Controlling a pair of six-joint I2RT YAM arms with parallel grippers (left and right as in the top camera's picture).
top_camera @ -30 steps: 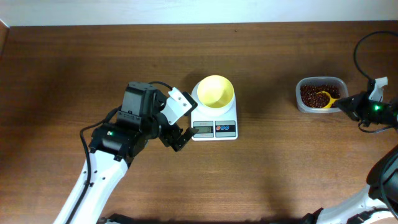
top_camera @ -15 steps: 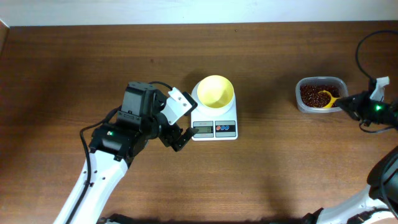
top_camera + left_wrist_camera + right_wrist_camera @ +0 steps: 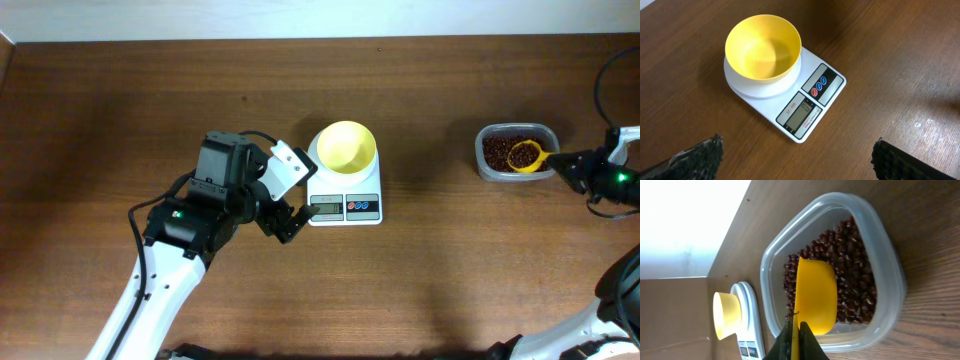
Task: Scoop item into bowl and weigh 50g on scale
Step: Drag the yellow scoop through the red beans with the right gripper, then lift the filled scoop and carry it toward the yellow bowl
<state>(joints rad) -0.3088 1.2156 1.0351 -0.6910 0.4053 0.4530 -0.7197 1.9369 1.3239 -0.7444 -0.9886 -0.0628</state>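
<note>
Overhead, the left gripper [image 3: 288, 208] hangs wide open and empty just left of the scale [image 3: 345, 207], whose display is too small to read. The bowl [image 3: 346, 147] sits on it. Beans [image 3: 497, 150] lie in the tub [image 3: 479, 152]. The right gripper [image 3: 572, 163] pinches the scoop [image 3: 525, 155] by its mostly hidden handle, over the beans; its load is unclear.

A small round pale-yellow plastic bowl [image 3: 346, 147] is seen upright, mouth up, set on the round platform at the 12 o'clock end of a white rect. digital scale [image 3: 345, 208], w/ grey display & red/blue buttons at its 6 o'clock edge. Tiny dark red-brown beans [image 3: 497, 150] are heaped in a clear plastic tub [image 3: 481, 166], well apart at 3 o'clock.
</note>
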